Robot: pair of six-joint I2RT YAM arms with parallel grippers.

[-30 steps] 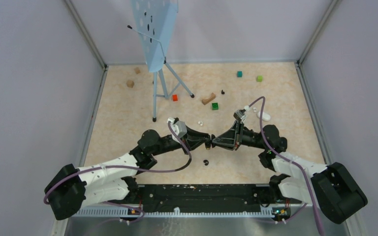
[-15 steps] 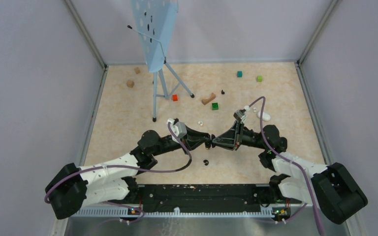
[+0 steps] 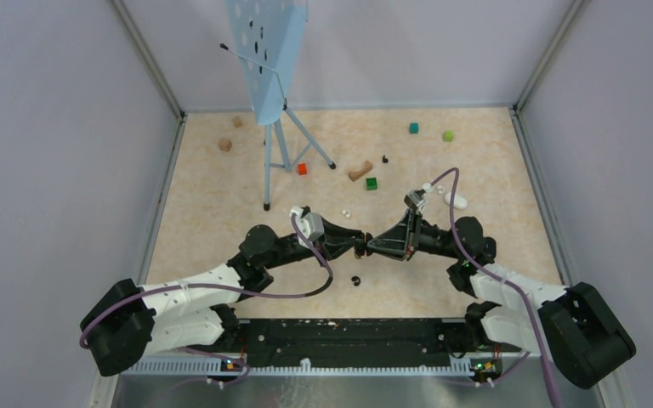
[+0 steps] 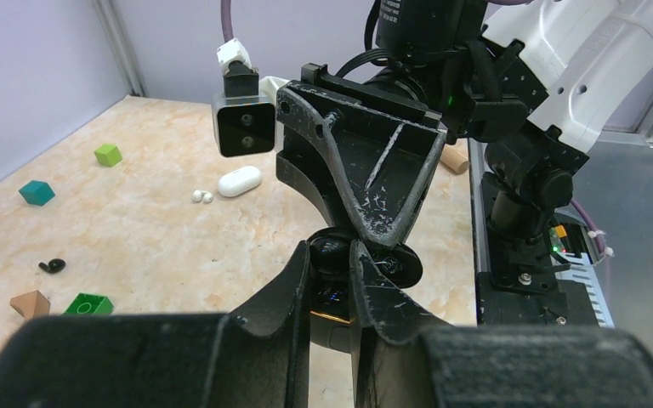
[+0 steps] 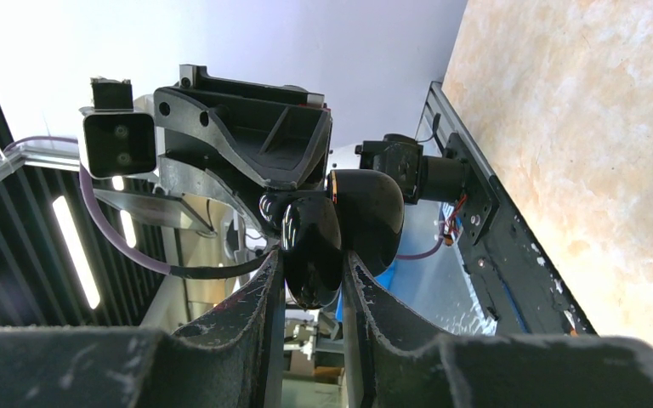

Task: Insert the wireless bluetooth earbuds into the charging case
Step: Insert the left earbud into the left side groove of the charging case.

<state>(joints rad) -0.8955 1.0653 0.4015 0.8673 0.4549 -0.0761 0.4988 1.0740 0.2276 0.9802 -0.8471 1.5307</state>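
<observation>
Meeting tip to tip above the table (image 3: 212,200), the two arms hold one little thing up in the air between them. The tall blue stand (image 3: 268,59) at the back is far from them and has no part in this.

The left gripper (image 3: 359,244) comes in from one side and the right gripper (image 3: 373,244) from the other, so each can grab its own part. Both are squeezed tight on the black charging case (image 5: 310,246). It is shiny and round. From the right wrist it looks like two round halves side by side. I think one gripper holds the bottom and the other holds the lid, so the case can be opened or kept open. I cannot see inside it, so I cannot tell if a bud is in there.

A white case (image 3: 457,201) lies on the table near the right arm, with two tiny white buds (image 4: 200,195) just beside it. Nobody is touching them.

One black earbud (image 3: 355,280) lies on the table close below the grippers. It is easy to reach there once the case is ready. Another black earbud (image 3: 385,158) lies farther back, near the green block (image 3: 371,183) and the wooden piece (image 3: 360,171). Both black buds look to be out of the case, so I think the job has a long way to go.
</observation>
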